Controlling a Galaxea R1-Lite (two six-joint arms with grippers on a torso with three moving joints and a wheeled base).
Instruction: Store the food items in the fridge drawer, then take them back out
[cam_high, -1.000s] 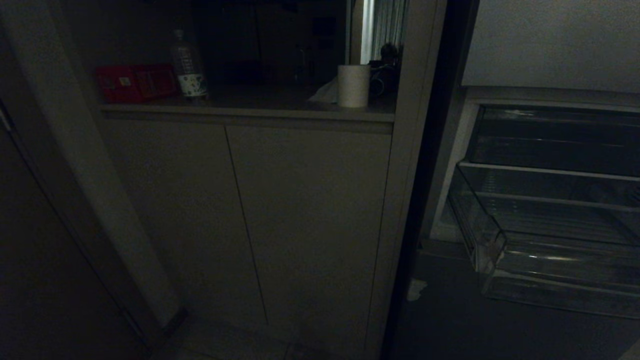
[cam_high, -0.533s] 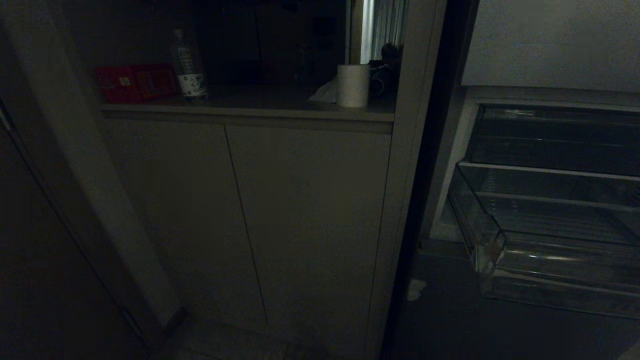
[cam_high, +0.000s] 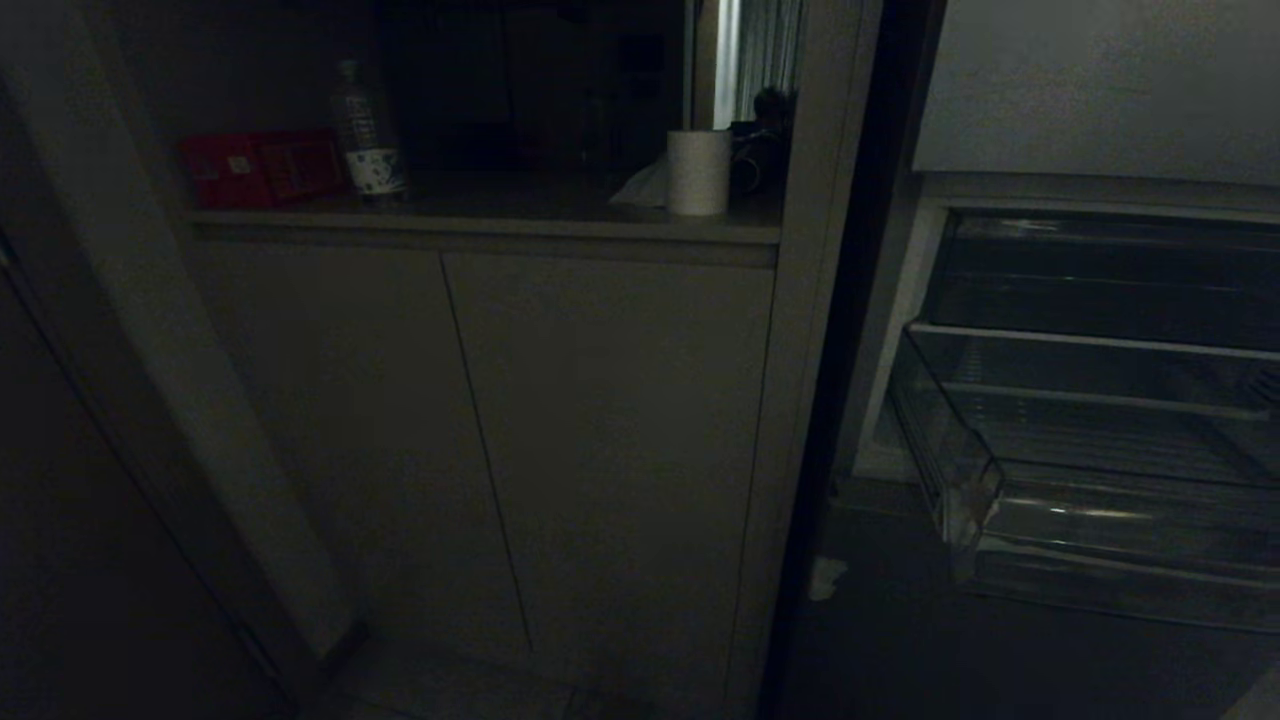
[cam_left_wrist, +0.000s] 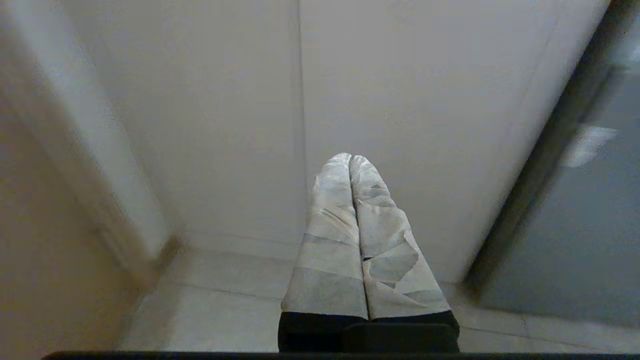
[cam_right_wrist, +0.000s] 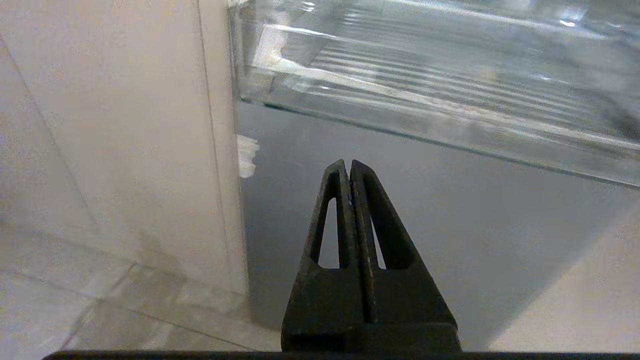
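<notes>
the fridge drawer (cam_high: 1100, 480) stands pulled out low on the right, clear and bare inside, its front lip just beyond the right tool (cam_right_wrist: 350, 167), whose fingers are pressed together. the left tool (cam_left_wrist: 351, 160), taped fingers together, faces the cabinet doors (cam_high: 600, 450). farther back, a surface (cam_high: 480, 222) holds a red box (cam_high: 260, 165), bottle (cam_high: 368, 140) and paper roll (cam_high: 698, 172).
</notes>
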